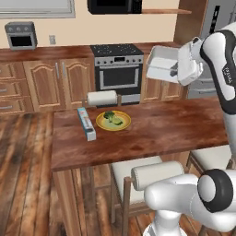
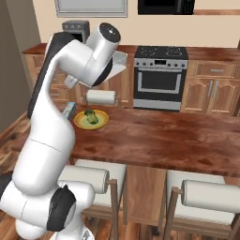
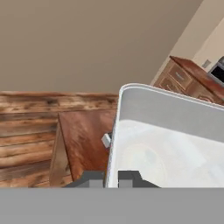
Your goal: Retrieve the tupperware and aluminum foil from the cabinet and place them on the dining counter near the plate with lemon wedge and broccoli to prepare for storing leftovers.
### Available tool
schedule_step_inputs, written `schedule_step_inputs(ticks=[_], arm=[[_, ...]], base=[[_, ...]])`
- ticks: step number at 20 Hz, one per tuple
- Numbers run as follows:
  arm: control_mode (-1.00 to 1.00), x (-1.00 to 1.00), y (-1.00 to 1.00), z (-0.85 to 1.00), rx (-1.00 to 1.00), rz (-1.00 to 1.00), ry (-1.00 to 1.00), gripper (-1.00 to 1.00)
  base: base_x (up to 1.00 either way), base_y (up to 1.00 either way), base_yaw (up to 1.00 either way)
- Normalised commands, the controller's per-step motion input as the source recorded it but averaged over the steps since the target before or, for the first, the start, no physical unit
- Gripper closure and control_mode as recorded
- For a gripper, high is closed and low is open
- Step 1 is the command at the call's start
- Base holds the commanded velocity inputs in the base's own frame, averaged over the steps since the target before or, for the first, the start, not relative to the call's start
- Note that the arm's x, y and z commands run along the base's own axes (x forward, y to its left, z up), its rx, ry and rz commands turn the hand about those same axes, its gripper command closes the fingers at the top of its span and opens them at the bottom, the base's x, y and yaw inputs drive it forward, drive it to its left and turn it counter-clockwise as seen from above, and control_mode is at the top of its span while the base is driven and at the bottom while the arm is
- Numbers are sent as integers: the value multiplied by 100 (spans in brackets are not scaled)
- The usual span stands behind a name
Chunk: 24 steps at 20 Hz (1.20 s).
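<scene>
My gripper (image 1: 177,70) is shut on the rim of the tupperware (image 1: 162,63), a pale shallow container held in the air above the far right part of the dining counter (image 1: 161,131). In the hand view the tupperware (image 3: 166,140) has its rim pinched at my gripper (image 3: 111,177). The aluminum foil (image 1: 86,123) lies on the counter just left of the yellow plate (image 1: 113,120), which carries the broccoli (image 1: 109,115) and the lemon wedge (image 1: 118,122). From the right base view the plate (image 2: 91,119) and foil (image 2: 69,111) sit beside my arm. The cabinet (image 1: 190,23) is at top right.
A stool's white padded backrest stands at the counter's far edge behind the plate. Cushioned stools (image 1: 138,173) are tucked under the near edge. A stove (image 1: 117,69) and lower cabinets line the back wall.
</scene>
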Motion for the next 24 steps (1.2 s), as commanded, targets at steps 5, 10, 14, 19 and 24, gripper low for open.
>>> schedule_step_inputs(ticks=[5, 10, 14, 19, 24], arm=[[-100, 41, -29, -52, 0, 10, 7, 100], [-100, 46, -41, -64, 1, 19, 0, 100], [-100, 56, -23, -63, 0, 26, 0, 100], [-100, 57, -16, -62, 0, 22, 0, 100], [-100, 42, -31, -54, 0, 7, 0, 100]], base=[[0, 0, 0], [0, 0, 0], [0, 0, 0], [0, 0, 0], [0, 0, 0]])
